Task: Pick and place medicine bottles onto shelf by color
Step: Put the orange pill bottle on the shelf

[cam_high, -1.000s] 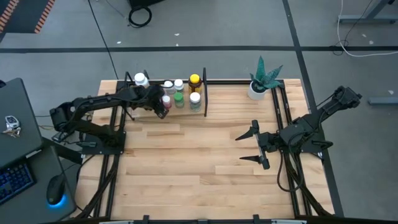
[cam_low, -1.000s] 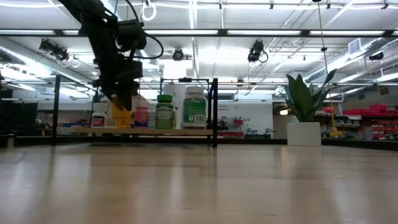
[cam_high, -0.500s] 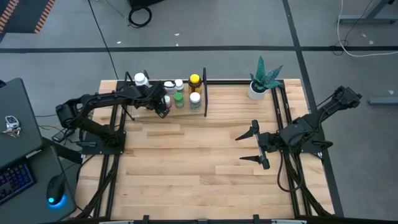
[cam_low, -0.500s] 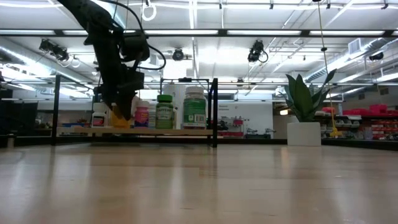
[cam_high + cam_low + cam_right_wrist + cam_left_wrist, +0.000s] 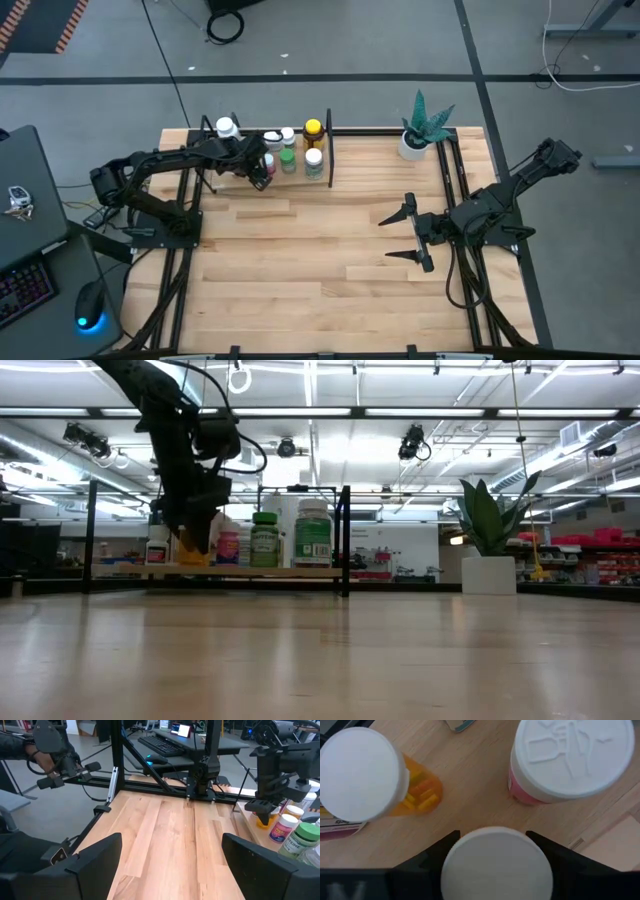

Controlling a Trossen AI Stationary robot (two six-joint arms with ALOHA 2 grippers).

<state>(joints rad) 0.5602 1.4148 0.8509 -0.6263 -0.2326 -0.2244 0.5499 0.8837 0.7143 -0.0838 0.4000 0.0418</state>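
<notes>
The shelf, a light board framed by black rods, stands at the table's far left. On it stand several bottles: a pink one, an orange one, a green one, a white one and an amber one with a yellow cap. My left gripper is over the shelf's near side, part open around an orange bottle with a white cap. My right gripper is open and empty over the table's right half. My left gripper has the orange bottle's white cap between its two fingers, one on each side. The fingers come from above, pointing down. The bottle is upright below them, its base at the shelf board; whether it rests there I cannot tell.
A white pot with a green plant stands at the table's far right. The shelf's black upright rods rise at its right end. Bare wooden tabletop lies between the arms. A keyboard and mouse are off the table's left.
My left gripper has gone down a little toward the shelf board with the orange bottle, which stays upright between the loosened fingers. In the last half second it has kept still.
</notes>
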